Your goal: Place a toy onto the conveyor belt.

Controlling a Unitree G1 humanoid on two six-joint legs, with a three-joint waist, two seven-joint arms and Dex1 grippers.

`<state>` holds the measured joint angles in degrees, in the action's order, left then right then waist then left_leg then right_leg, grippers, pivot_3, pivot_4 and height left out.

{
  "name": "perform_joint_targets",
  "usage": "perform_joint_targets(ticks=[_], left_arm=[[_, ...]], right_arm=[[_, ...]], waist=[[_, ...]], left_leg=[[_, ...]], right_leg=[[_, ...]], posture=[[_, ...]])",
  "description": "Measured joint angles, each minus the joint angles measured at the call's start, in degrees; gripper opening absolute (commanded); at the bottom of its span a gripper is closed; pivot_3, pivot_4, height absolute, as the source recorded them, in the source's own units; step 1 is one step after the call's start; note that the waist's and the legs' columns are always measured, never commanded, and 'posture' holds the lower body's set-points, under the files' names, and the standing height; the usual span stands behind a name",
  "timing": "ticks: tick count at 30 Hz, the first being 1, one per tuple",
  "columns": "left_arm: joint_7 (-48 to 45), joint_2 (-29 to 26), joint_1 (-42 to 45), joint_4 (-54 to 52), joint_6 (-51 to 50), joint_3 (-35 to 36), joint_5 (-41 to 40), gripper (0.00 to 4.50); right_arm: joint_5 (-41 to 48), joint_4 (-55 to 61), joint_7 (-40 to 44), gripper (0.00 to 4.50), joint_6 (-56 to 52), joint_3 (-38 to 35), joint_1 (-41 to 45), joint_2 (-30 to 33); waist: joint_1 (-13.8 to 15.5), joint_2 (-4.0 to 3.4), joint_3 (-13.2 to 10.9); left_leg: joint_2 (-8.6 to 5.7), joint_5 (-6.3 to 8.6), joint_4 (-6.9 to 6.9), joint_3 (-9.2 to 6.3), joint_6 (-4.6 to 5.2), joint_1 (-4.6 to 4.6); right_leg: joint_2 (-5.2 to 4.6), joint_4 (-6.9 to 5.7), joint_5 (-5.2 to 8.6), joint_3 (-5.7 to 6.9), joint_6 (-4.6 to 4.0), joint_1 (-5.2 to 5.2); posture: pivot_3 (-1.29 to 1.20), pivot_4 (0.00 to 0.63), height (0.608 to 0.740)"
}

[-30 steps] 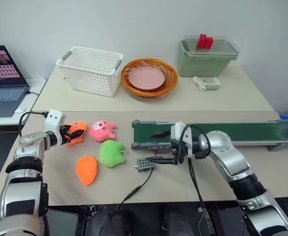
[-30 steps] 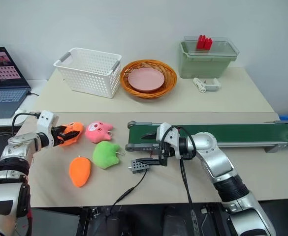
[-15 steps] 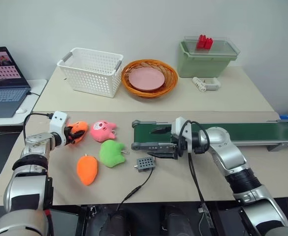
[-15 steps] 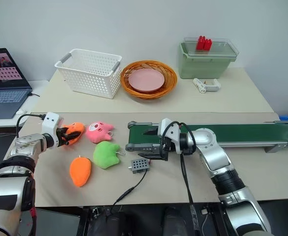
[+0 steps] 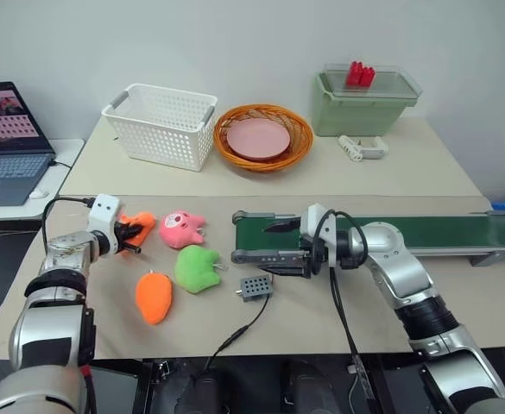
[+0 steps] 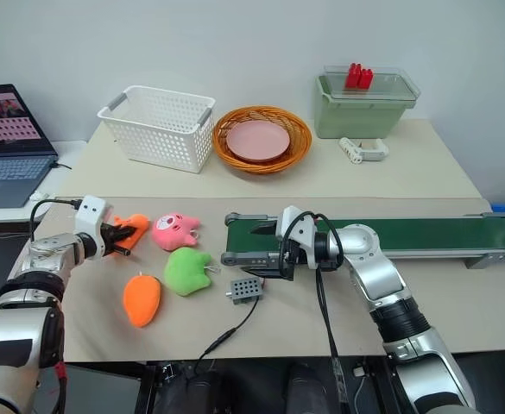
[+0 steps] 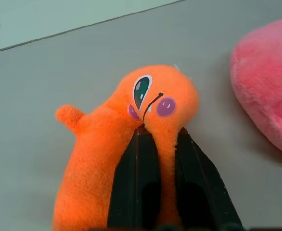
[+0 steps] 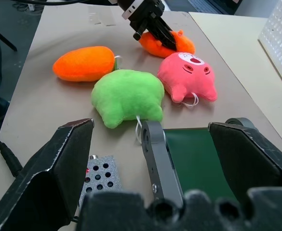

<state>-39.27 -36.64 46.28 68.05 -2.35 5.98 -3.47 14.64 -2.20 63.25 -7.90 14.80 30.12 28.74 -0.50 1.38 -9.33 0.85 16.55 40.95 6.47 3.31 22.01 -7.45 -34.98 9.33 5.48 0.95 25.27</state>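
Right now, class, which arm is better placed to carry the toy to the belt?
Left. Its pincer is shut on the toy. The right pincer hangs open and empty at the belt's near end.

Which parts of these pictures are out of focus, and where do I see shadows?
Right wrist view: the tool's own black fingers are blurred up close, while the green plush and pink plush are sharp. Left wrist view: the toy is sharp; the pink plush's edge is a bit soft. Left eye view: even light, soft shadows under the conveyor belt.
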Motion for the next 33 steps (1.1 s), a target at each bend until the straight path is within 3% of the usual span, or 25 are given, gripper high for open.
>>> perform_joint_targets(ticks=[4,10,14,17,23,33], left_arm=[[5.0,0.49,-0.06,-5.06,0.95,2.13,-0.99,0.06],[11.62,1.09,-2.86,-35.68,-4.89,5.08,-3.44,0.06],[7.44,2.66,-5.07,-55.19,-11.39,1.66,-6.39,0.06],[1.65,4.07,-5.99,-63.94,-15.47,-3.86,-8.8,0.06],[-6.32,6.46,-5.82,-65.98,-18.69,-9.5,-12.09,0.06],[-14.76,13.05,0.74,-46.0,-12.85,-14.85,-9.74,0.06]], right_arm=[[0.0,1.05,-0.54,4.5,-0.02,-0.41,-1.46,0.54],[0.1,2.96,-2.63,4.5,-0.59,-2.76,-3.45,1.45],[0.2,3.98,-4.82,4.5,-2.29,-5.23,-4.94,1.95],[1.22,7.66,-6.32,4.5,-4.02,-8.32,-7.9,3.86],[4.31,15.03,-8.1,4.5,-7.86,-13.63,-14.32,6.98],[9.27,28.48,-11.78,4.5,-14.2,-19.71,-28.41,10.19]], waist=[[0.05,0.12,-0.07],[0.09,0.14,-0.08],[0.31,0.14,-0.08],[0.7,0.14,-0.08],[0.66,0.15,-0.09],[1.51,0.14,-0.09]], left_leg=[[0.0,-0.02,0.02,-0.07,-0.04,0.32],[-0.05,-0.05,0.16,-0.03,-0.05,1.17],[-0.1,-0.05,0.15,0.02,-0.04,1.16],[-0.06,-0.06,0.18,0.02,-0.05,1.1],[-0.02,-0.11,0.21,0.03,-0.14,0.84],[-0.05,0.02,0.53,0.02,0.13,1.08]], right_leg=[[0.0,0.0,-0.03,0.04,-0.01,0.24],[0.05,0.07,-0.24,0.08,0.14,0.96],[0.06,0.15,-0.2,0.08,0.2,0.92],[0.12,0.07,-0.18,0.07,0.22,0.87],[0.2,0.06,-0.15,-0.09,0.22,0.81],[0.21,0.07,-0.17,-0.07,0.22,0.79]], posture=[[0.0,0.15,0.74],[0.0,0.15,0.74],[0.0,0.15,0.74],[0.0,0.15,0.74],[0.0,0.15,0.74],[0.0,0.15,0.74]])
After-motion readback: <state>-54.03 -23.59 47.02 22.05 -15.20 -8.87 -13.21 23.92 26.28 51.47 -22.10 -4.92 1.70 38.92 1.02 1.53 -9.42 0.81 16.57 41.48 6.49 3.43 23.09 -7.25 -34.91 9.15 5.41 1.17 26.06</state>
